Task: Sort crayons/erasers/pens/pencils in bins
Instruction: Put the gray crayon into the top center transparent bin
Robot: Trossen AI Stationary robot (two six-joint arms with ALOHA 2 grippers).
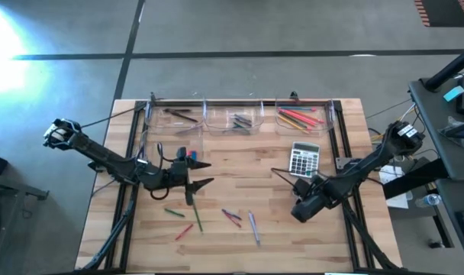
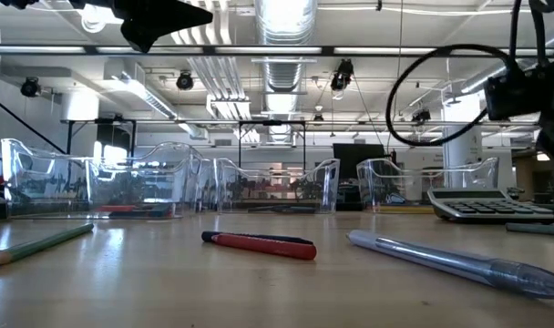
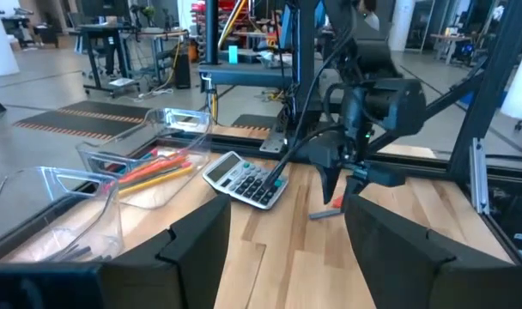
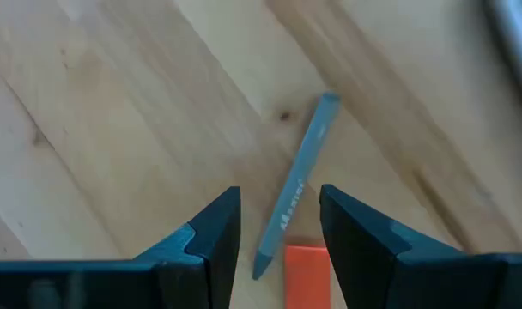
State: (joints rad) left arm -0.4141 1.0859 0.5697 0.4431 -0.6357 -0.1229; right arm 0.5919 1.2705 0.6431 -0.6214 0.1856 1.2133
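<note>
Your right gripper (image 4: pixel 278 232) is hanging low over the table (image 1: pixel 240 164) near the calculator (image 1: pixel 304 158), fingers parted narrowly and holding nothing. A blue crayon (image 4: pixel 295 187) is lying directly under the gap, with an orange piece (image 4: pixel 307 264) just beside its near end. Its long axis is running almost straight out between the fingers, tilted slightly, so you are likely needing little or no wrist turn to close across it. Your left gripper (image 1: pixel 200 173) is waiting open above the scattered pencils (image 1: pixel 188 218). The bins (image 1: pixel 236 116) are sitting along the far edge.
</note>
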